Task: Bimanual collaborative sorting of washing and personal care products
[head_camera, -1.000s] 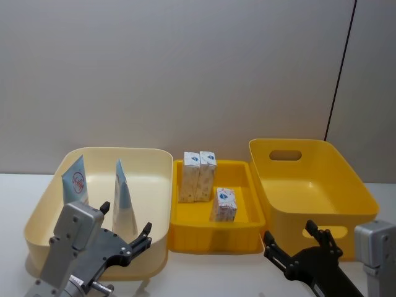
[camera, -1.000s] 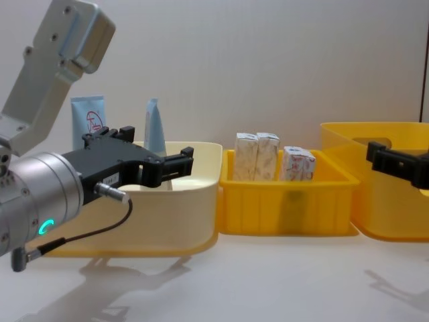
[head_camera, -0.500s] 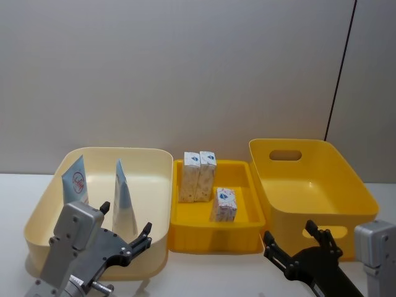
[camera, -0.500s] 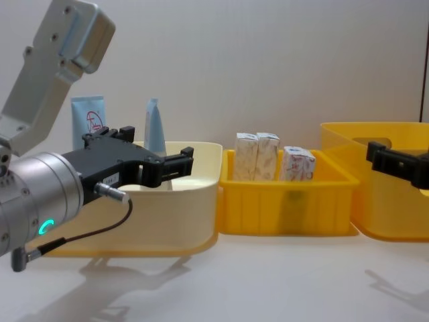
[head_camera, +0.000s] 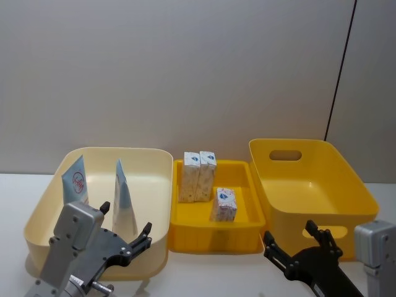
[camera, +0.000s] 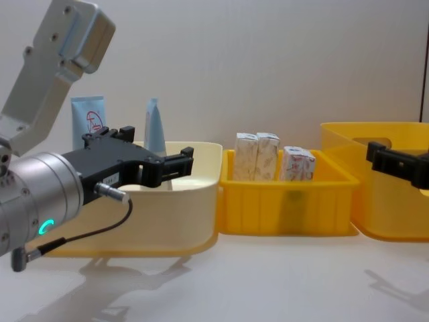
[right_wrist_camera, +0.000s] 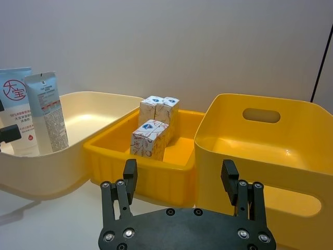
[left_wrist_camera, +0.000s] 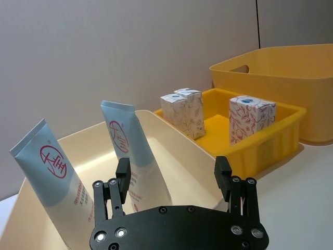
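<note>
Both tools stood released and empty. The left tool [left_wrist_camera: 173, 167] hovered left of the yellow tray [head_camera: 213, 239], at the near wall of the cream bin [head_camera: 117, 150]. The right tool [right_wrist_camera: 178, 167] hovered right of the tray, before the large yellow bin [head_camera: 346, 167], which held nothing. No product had been taken up, so the step in hand looked like an approach to a first pick. To do it well, the left tool would probably need to come down over one tube with its jaws spread wide and close across the flat faces near mid-height. It should then lift straight up, so the soft body neither buckled nor dragged on the bin's rim. The right tool would likely do best with the lone carton [head_camera: 225, 205] at the tray's near side, which stood apart from its neighbours. Counted: two tubes leaned in the cream bin left of the tray, the logo tube [head_camera: 77, 180] and the tapered tube [head_camera: 123, 195]. Three cartons stood inside the tray, a touching rear pair [head_camera: 198, 176] plus the lone one. Three containers sat on the counter [camera: 268, 282].
</note>
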You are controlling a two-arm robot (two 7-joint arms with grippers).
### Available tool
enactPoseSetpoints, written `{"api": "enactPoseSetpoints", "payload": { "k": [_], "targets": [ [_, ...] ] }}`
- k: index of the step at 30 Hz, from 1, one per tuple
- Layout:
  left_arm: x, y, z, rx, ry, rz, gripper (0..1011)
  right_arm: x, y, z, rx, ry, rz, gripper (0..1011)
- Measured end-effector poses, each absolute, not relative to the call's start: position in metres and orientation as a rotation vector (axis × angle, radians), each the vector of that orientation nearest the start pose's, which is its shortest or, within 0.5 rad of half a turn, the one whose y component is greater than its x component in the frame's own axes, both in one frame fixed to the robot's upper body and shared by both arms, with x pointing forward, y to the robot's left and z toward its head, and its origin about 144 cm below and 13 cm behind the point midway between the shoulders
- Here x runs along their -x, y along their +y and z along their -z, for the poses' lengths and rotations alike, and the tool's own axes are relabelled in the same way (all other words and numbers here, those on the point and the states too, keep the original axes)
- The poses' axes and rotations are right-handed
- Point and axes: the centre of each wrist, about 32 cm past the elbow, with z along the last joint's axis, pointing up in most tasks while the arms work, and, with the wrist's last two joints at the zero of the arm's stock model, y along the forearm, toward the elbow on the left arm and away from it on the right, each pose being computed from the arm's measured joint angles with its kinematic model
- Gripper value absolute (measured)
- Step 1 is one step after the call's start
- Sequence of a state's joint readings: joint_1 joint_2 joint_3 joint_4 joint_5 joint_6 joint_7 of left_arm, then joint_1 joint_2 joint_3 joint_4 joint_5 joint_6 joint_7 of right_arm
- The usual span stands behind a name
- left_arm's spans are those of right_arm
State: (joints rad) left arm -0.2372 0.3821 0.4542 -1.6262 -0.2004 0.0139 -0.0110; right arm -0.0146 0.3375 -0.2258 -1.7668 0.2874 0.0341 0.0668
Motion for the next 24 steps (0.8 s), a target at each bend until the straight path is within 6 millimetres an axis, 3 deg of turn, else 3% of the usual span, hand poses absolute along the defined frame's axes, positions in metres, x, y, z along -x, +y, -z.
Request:
{"api": "enactPoseSetpoints", "payload": {
  "k": [24],
  "targets": [
    [-0.4920, 0.1984, -1.2044, -0.061, -0.268, -1.124, 1003, -0.4433, -0.2371, -1.1888, -0.025, -0.073, 1.230, 1001]
  ]
}}
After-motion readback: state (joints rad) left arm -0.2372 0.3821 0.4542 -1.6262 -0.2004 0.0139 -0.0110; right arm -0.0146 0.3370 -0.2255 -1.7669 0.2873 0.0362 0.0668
